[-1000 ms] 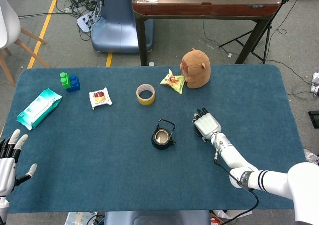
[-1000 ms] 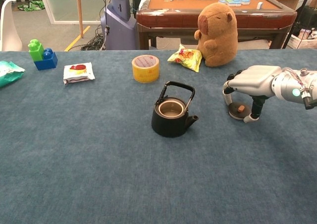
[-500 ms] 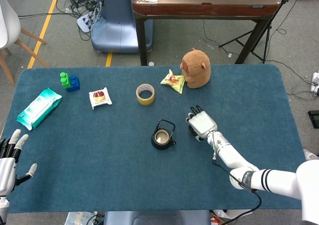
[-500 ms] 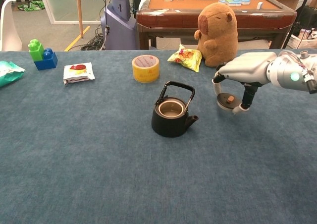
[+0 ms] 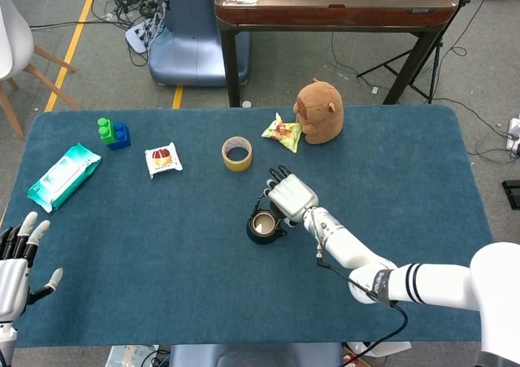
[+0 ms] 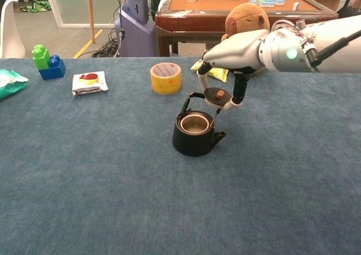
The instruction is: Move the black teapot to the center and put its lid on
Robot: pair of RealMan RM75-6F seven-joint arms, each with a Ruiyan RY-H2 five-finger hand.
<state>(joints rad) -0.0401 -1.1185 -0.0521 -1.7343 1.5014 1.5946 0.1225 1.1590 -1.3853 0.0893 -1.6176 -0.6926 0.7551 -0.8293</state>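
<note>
Right hand (image 6: 234, 55) with lid (image 6: 216, 95), teapot (image 6: 194, 133) spout rightward.

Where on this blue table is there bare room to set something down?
The blue cloth table is bare along its whole near half in front of the black teapot, and on the right past the brown capybara plush. The far edge is crowded, from the teal wipes pack to the plush.

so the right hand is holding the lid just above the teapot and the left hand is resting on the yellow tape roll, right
Not quite. The right hand does hold the lid just above the teapot, but the left hand is nowhere near the yellow tape roll. The head view shows it at the table's near left corner, fingers spread, holding nothing.
</note>
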